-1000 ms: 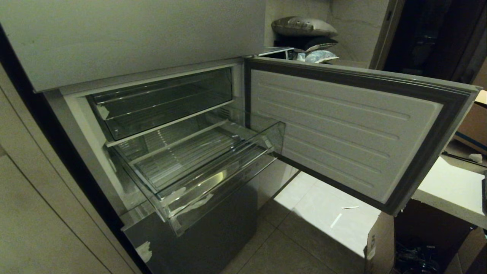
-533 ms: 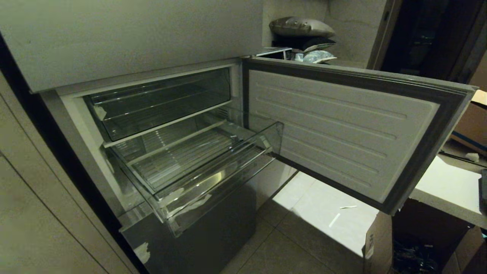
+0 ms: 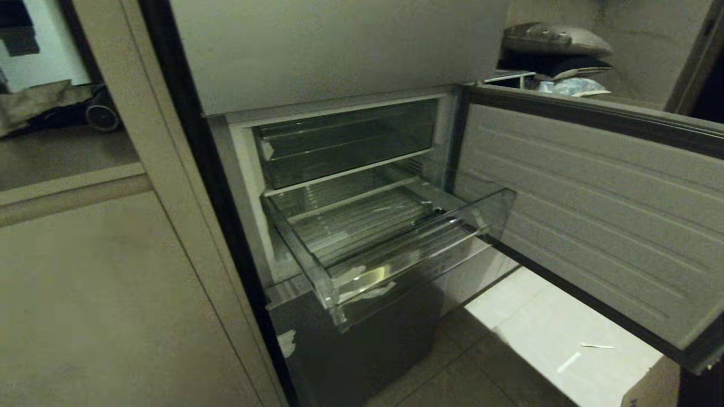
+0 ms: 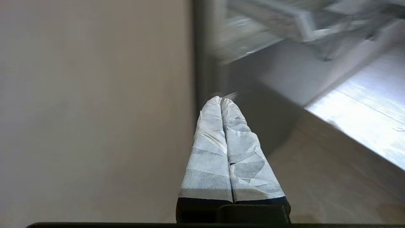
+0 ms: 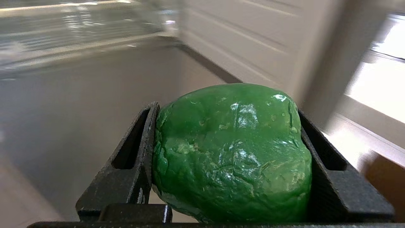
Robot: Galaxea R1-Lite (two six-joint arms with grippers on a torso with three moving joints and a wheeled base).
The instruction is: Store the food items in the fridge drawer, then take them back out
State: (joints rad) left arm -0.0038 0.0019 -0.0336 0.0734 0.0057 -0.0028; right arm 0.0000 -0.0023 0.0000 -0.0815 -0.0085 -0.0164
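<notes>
Between the black fingers of the right gripper (image 5: 226,152): a glossy, wrinkled green food item (image 5: 232,152), pepper-like, clamped on both sides. No legible writing seen. Fridge drawer (image 3: 396,265) pulled out, clear, ribbed floor, whitish tape scraps on front lip. Left gripper (image 4: 221,101): taped fingers pressed together, holding nothing.

No text, label, brand, number or sign can be read in any view. The whitish scraps on the fridge drawer (image 3: 362,280) front lip look blank, as far as the dim head view allows. Nothing near either gripper carries any lettering.
</notes>
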